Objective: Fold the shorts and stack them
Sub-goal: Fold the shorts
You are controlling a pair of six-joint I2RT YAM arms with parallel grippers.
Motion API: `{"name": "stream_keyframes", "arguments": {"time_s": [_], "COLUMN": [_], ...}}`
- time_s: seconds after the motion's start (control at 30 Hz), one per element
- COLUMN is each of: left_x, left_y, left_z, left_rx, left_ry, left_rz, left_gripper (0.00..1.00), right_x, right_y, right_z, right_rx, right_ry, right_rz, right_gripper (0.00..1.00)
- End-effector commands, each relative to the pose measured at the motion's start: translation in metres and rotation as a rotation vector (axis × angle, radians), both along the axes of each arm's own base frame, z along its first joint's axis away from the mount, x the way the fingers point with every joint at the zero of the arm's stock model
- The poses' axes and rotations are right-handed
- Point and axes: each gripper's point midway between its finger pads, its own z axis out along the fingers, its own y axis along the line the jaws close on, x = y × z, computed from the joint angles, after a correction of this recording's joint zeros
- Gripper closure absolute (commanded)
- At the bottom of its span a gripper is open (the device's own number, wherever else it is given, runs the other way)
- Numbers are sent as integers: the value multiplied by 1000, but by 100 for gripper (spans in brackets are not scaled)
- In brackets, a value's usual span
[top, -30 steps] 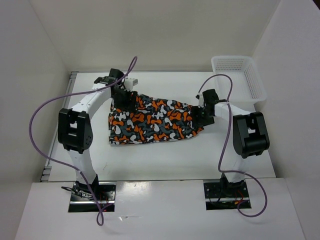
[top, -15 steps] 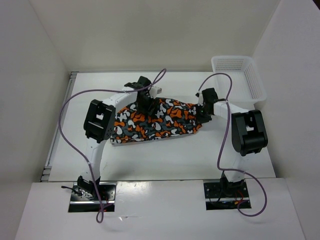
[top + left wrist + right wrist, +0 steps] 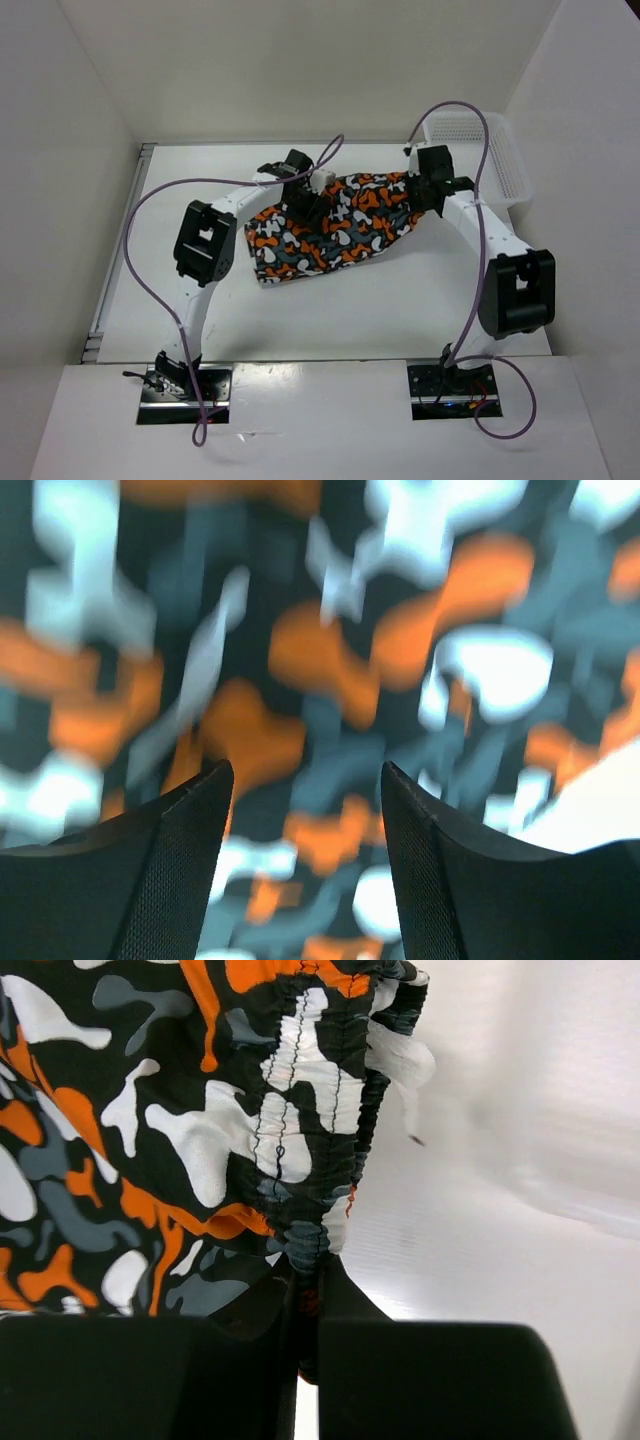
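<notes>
Since the earlier frames the shorts (image 3: 335,225) have been drawn toward the back right of the table (image 3: 330,310) and turned aslant, while the left gripper (image 3: 305,203) has swept from their left end to their middle. The right gripper (image 3: 420,192) is clenched on the gathered waistband (image 3: 300,1160) at the right end. The left gripper's fingers (image 3: 170,870) stand apart over the cloth, grasping nothing. The step in hand appears to be the fold, and the cloth looks doubled but skewed. The next move probably calls for squaring and flattening the edges. The basket (image 3: 505,150) stands just beyond the right gripper, near enough to snag, and purple cables (image 3: 150,215) arch overhead.
</notes>
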Motion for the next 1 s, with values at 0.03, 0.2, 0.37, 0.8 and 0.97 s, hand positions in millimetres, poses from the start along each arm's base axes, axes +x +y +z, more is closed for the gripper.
{"name": "stream_keyframes", "arguments": {"time_s": [0.03, 0.2, 0.37, 0.8, 0.97], "left_x": [-8, -18, -12, -7, -7], "left_y": [-3, 22, 46, 30, 22], "left_z": [70, 47, 18, -50, -50], "left_rx": [-90, -55, -49, -92, -137], "left_ry": [-101, -73, -28, 150, 166], "left_rz": [-41, 0, 52, 24, 4], "left_gripper": [31, 30, 26, 64, 94], "right_x": [5, 15, 30, 66, 48], "right_y": [-42, -67, -55, 81, 178], "right_z": [75, 101, 99, 100, 79], "right_rx": [-231, -370, -440, -419, -347], "right_ry": [-169, -260, -279, -368, -363], "right_rz": [-52, -121, -79, 154, 326], "right_gripper": [100, 100, 100, 100, 100]}}
